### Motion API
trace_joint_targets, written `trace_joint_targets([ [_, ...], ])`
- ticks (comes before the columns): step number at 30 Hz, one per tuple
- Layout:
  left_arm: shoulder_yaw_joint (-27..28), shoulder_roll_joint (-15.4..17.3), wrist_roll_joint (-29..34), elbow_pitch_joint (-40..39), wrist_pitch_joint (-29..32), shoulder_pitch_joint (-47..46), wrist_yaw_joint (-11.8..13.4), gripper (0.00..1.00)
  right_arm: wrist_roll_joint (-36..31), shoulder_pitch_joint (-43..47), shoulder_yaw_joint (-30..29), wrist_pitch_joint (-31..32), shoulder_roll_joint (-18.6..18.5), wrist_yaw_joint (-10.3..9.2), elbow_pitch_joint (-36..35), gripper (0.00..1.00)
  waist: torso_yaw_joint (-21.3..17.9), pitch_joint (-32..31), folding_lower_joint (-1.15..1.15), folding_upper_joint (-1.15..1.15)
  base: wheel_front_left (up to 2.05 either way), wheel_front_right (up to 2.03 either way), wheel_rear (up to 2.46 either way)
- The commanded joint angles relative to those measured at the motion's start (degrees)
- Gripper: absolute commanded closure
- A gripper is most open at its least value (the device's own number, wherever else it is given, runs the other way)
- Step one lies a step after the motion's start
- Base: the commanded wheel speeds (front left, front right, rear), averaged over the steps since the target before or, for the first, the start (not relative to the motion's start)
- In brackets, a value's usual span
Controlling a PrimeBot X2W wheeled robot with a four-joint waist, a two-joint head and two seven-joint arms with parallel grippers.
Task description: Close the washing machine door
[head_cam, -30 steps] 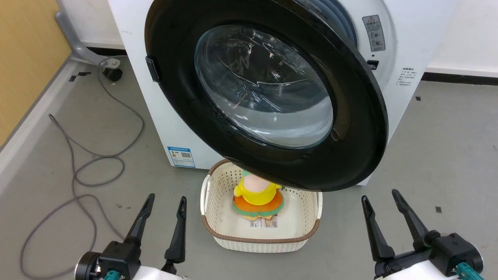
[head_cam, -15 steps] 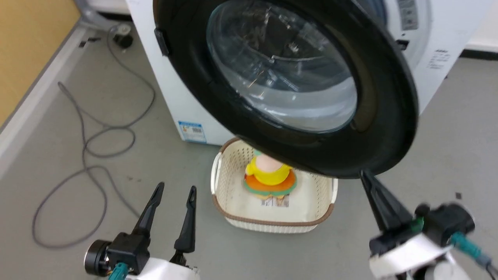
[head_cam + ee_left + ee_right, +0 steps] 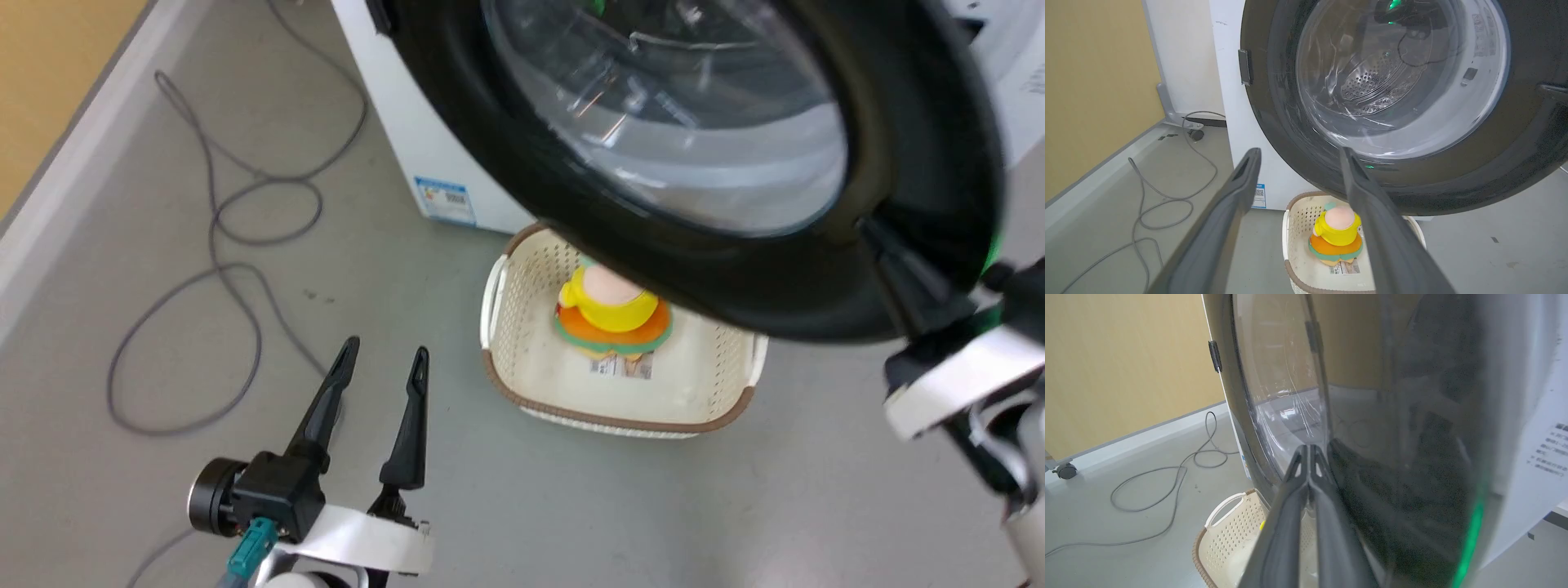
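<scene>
The washing machine door [image 3: 678, 122], black-rimmed with a bulging glass bowl, stands swung open in front of the white washing machine [image 3: 420, 139]. My right gripper [image 3: 873, 233] is shut with nothing between its fingers, and they rest against the door's lower right rim. In the right wrist view the closed gripper [image 3: 1309, 448] lies along the door [image 3: 1282, 375], beside the glass. My left gripper [image 3: 386, 347] is open low over the floor, left of the basket and apart from the door. In the left wrist view the steel drum [image 3: 1372, 77] shows through the door glass [image 3: 1400, 81].
A cream perforated basket [image 3: 612, 420] holding a yellow and orange plush toy [image 3: 612, 310] sits on the floor under the door. A grey cable [image 3: 229, 269] loops over the floor at left, beside a yellow wall [image 3: 49, 82]. Grey floor spreads around the basket.
My right gripper has shut and moved from the floor side to the door's lower right rim. The head camera has moved closer and lower. The left gripper remains open.
</scene>
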Motion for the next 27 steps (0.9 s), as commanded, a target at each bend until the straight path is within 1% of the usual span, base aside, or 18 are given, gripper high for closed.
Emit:
trace_joint_targets([
  [1,-0.02,-0.4,0.51,-0.36,-0.25,-1.39,-0.43,0.0,1.5,-2.66,-0.65,0.41,-1.42,-0.08,1.21,1.0,1.1,1.74,0.0,0.0,0.0,0.0,0.0],
  [6,-0.29,-0.76,0.55,-1.02,-0.25,-2.72,-0.59,0.0,4.07,-8.23,-1.46,1.54,-4.13,-0.08,4.69,1.0,2.23,4.15,0.0,0.0,0.0,0.0,0.0],
  [11,-0.82,-0.94,0.43,-1.39,-0.25,-3.95,-0.55,0.0,6.08,-15.28,-2.75,4.03,-5.81,-0.08,9.77,1.0,3.11,6.25,0.0,0.0,0.0,0.0,0.0],
  [12,-0.82,-0.94,0.43,-1.39,-0.25,-3.95,-0.55,0.0,6.08,-15.28,-2.75,4.03,-5.81,-0.08,9.77,1.0,3.11,6.25,0.0,0.0,0.0,0.0,0.0],
  [18,-1.87,-1.02,0.57,-1.22,-0.25,-5.24,-0.31,0.0,7.89,-23.82,-4.21,6.78,-7.05,-0.08,16.66,1.0,4.07,7.76,0.0,0.0,0.0,0.0,0.0],
  [19,-2.48,-1.03,0.02,-1.2,-0.25,-5.71,0.04,0.0,7.78,-27.21,-4.58,7.49,-7.85,-0.08,19.99,1.0,4.57,8.23,0.0,0.0,0.0,0.0,0.0],
  [23,-3.07,-1.04,-0.58,-1.17,-0.25,-6.16,0.63,0.0,7.75,-30.41,-5.42,7.42,-8.29,-0.08,23.79,1.0,5.14,8.59,0.0,0.0,0.0,0.0,0.0],
  [27,-3.17,-1.04,-0.87,-0.95,-0.25,-6.14,1.13,0.0,7.83,-31.39,-5.1,6.15,-8.28,-0.08,26.41,1.0,5.15,8.06,0.0,0.0,0.0,0.0,0.0],
])
